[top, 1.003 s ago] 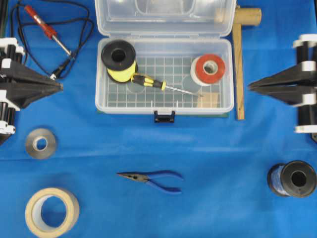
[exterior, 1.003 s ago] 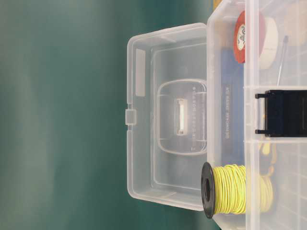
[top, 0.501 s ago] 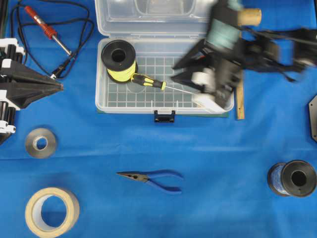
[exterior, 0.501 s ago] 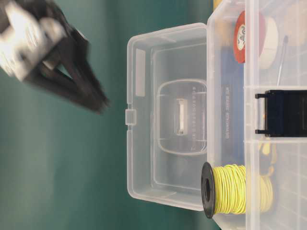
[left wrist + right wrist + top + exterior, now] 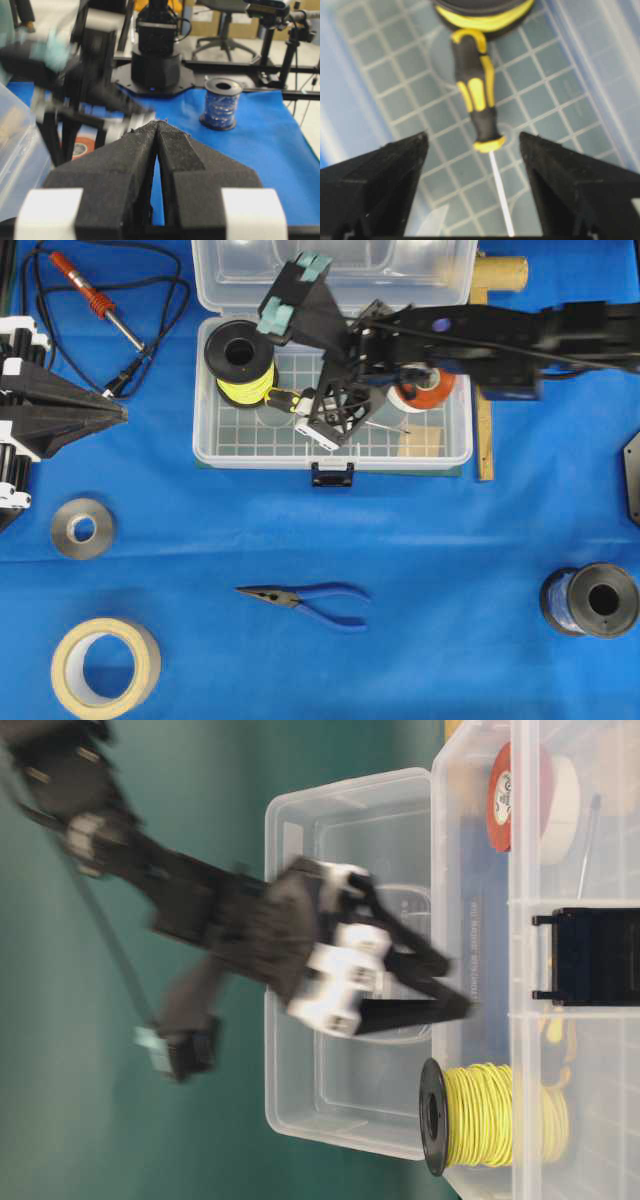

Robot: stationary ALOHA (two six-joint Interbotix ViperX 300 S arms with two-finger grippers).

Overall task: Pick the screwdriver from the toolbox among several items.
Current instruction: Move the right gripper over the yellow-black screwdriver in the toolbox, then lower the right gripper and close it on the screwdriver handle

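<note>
Right wrist view: the right pincer (image 5: 472,165) is spread astride the screwdriver (image 5: 476,95), which lies on the toolbox (image 5: 555,95) floor — approach is under way; next, lowering and closing are called for.

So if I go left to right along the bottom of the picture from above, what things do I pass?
Tan tape roll → blue-handled pliers → black spool.
</note>
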